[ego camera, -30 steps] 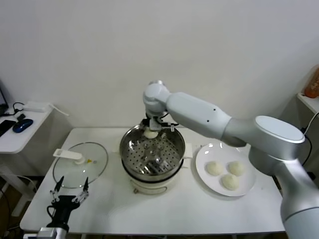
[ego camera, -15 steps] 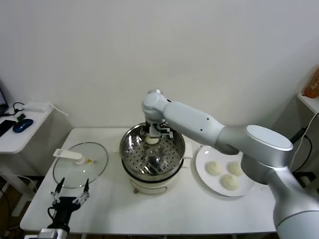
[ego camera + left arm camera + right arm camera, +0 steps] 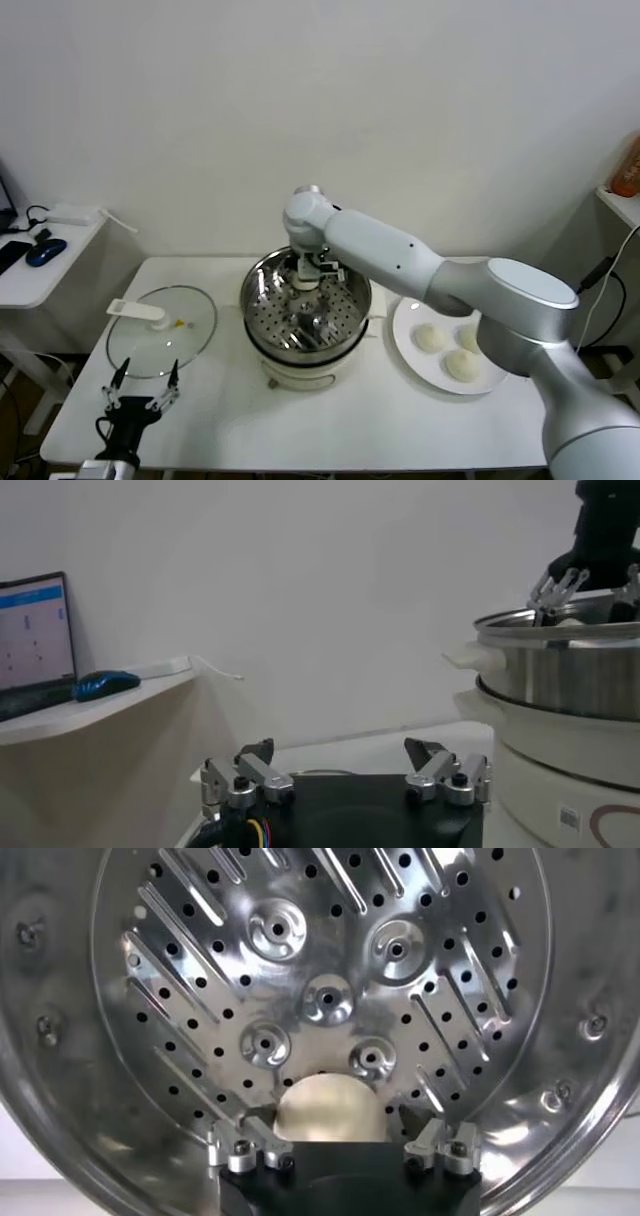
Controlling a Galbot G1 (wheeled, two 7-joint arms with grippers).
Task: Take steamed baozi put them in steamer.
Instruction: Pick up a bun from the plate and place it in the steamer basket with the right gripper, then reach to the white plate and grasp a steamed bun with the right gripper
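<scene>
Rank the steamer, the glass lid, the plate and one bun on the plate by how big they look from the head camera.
1. Steamer, largest.
2. Plate and glass lid: these look about alike, and the arm hides part of the plate, so no ranking between them.
3. Bun, clearly smallest.

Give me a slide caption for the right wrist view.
Right gripper open over a baozi resting on the steamer tray.

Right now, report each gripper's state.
Left gripper: open, holding nothing, parked above the table by the glass lid.
Right gripper: open inside the steamer, fingers apart on either side of a baozi on the tray.
</scene>
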